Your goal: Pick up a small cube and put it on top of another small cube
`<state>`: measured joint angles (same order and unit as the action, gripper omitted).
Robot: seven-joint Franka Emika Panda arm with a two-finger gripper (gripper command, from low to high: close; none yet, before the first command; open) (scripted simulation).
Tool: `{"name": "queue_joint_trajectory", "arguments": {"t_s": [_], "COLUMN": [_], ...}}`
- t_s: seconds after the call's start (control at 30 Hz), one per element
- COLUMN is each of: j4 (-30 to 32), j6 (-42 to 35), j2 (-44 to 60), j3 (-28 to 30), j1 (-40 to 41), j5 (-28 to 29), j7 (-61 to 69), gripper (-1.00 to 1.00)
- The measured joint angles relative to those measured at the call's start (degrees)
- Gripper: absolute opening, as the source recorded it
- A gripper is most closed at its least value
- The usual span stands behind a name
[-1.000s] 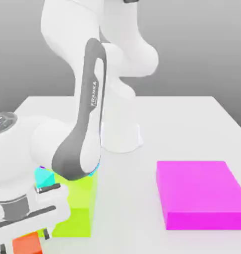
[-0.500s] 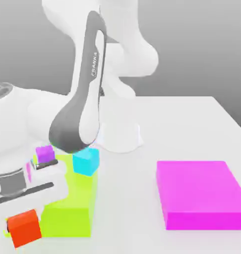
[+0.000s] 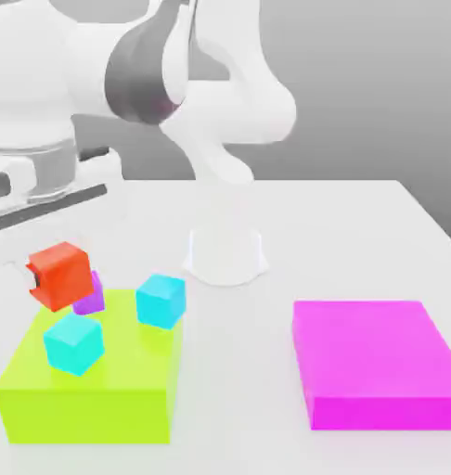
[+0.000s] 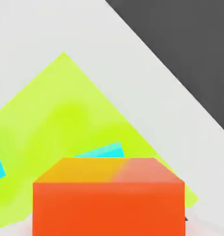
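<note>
The small orange-red cube (image 3: pixel 64 276) hangs in the air over the far left corner of the lime block (image 3: pixel 81 394), with my gripper (image 3: pixel 55 271) shut on it. A purple cube (image 3: pixel 92 297) sits on the lime block, partly hidden behind the orange-red cube. Two cyan cubes rest on the same block, one (image 3: pixel 161 299) toward the exterior view's right and one (image 3: pixel 74 343) nearer the front. In the hand view the orange-red cube (image 4: pixel 109 198) sits close up, with the lime block (image 4: pixel 63 115) and a cyan cube (image 4: pixel 102 150) below it.
A flat magenta block (image 3: pixel 373 364) lies on the white table (image 3: pixel 341 232) at the exterior view's right. The arm's white base (image 3: pixel 225 252) stands behind the lime block, and the arm's links arch over the upper left.
My gripper closed on the orange-red cube low at the front left, then rose with it, carrying it up over the lime block. Both cyan cubes came into sight as the arm lifted.
</note>
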<state>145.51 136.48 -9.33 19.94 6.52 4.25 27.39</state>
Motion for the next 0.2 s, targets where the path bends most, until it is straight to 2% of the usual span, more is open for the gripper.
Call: {"name": "queue_joint_trajectory", "arguments": {"t_s": [0.07, 0.1, 0.2], "j4": [1.4, 1.9, 1.9], "j6": [4.5, 5.9, 5.9], "j2": [3.1, 4.2, 4.2], "j3": [0.4, 0.5, 0.5], "j1": [-0.2, -0.3, -0.3], "j5": [-1.2, -1.5, -1.5], "j7": [1.1, 1.5, 1.5], "gripper": [-1.0, 1.0, 1.0]}}
